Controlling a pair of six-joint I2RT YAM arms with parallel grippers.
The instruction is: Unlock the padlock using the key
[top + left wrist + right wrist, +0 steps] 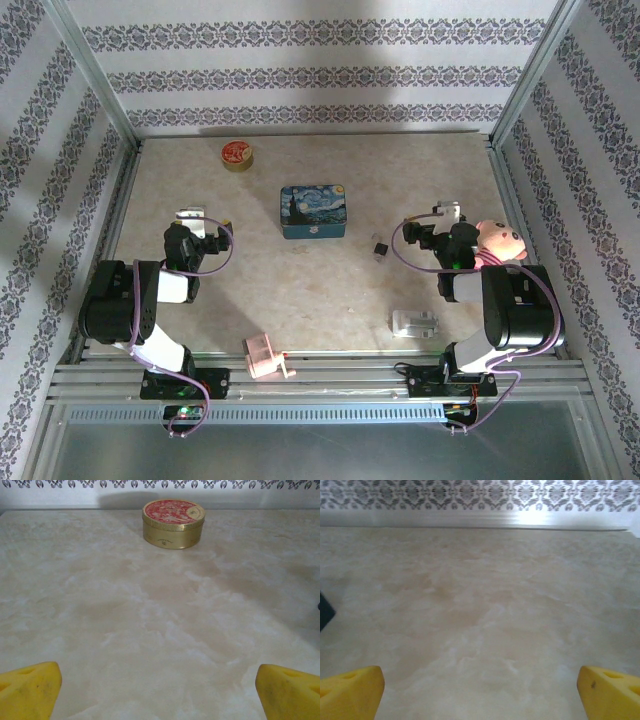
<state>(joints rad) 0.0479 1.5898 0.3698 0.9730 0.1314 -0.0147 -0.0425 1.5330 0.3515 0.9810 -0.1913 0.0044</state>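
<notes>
Top external: padlock (380, 247) near right gripper (480, 695), jaws apart, empty; left gripper (157, 695) likewise. I'd locate the key, unspotted, before reaching.

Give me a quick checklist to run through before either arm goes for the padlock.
1. Left pincer open and empty: ok.
2. Right pincer open and empty: ok.
3. Padlock found, lying apart from the blue tin, on its right: ok.
4. Key found: cannot tell, too small to pick out.
5. Space between right pincer and padlock free of other things, judging from the top view: ok.
</notes>
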